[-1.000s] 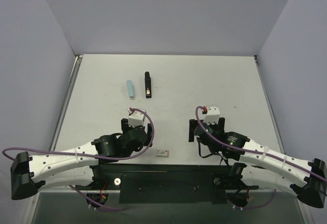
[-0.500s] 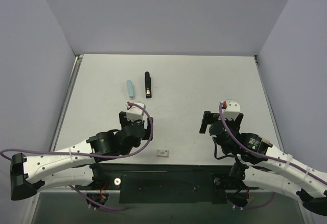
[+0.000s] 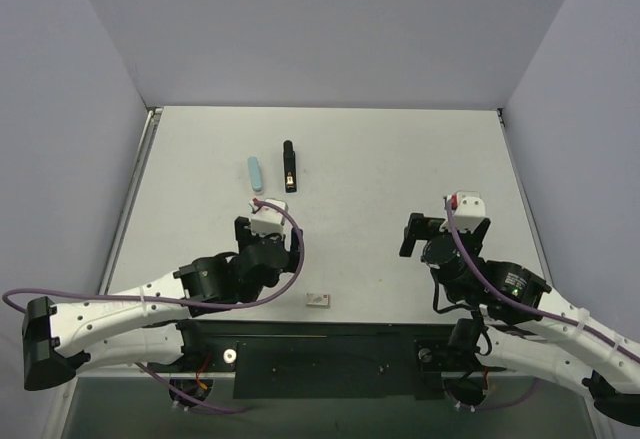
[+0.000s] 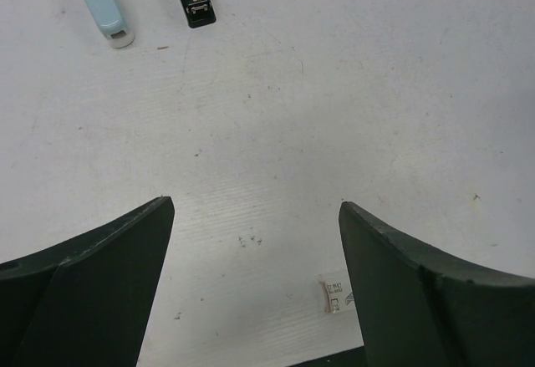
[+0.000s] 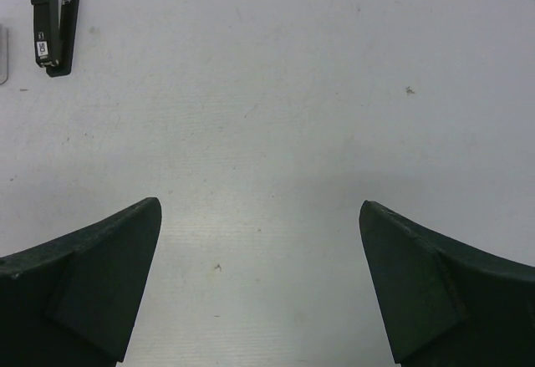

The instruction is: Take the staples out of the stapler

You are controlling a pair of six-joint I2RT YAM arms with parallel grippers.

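Both arms are held well above the near half of the table (image 3: 400, 159), with forearms reaching in from the outer near corners and wrists bending to point toward the far edge. Left gripper (image 3: 267, 229) is hovering left of centre with its jaws spread wide and gripping nothing; the left wrist view is showing bare tabletop and the small white tag between the two dark fingers (image 4: 100, 275). Right gripper (image 3: 445, 227) is hovering over the right side, well apart from the left one, also spread wide and holding nothing, with bare table between its fingers. Neither gripper is touching any object. Stapler (image 3: 289, 167) is sitting on the table beyond the left gripper, toward the far left-centre, with its long axis running away from the arms. It is sitting ahead of the left fingers, near them but clear of them, and well off to the far left of the right gripper. Right wrist view is showing it upright on its base. Blue bar (image 3: 256, 174) is lying just beside the stapler on its left, roughly parallel and not touching it. Small white tag (image 3: 318, 300) is resting at the near edge between the two arms.
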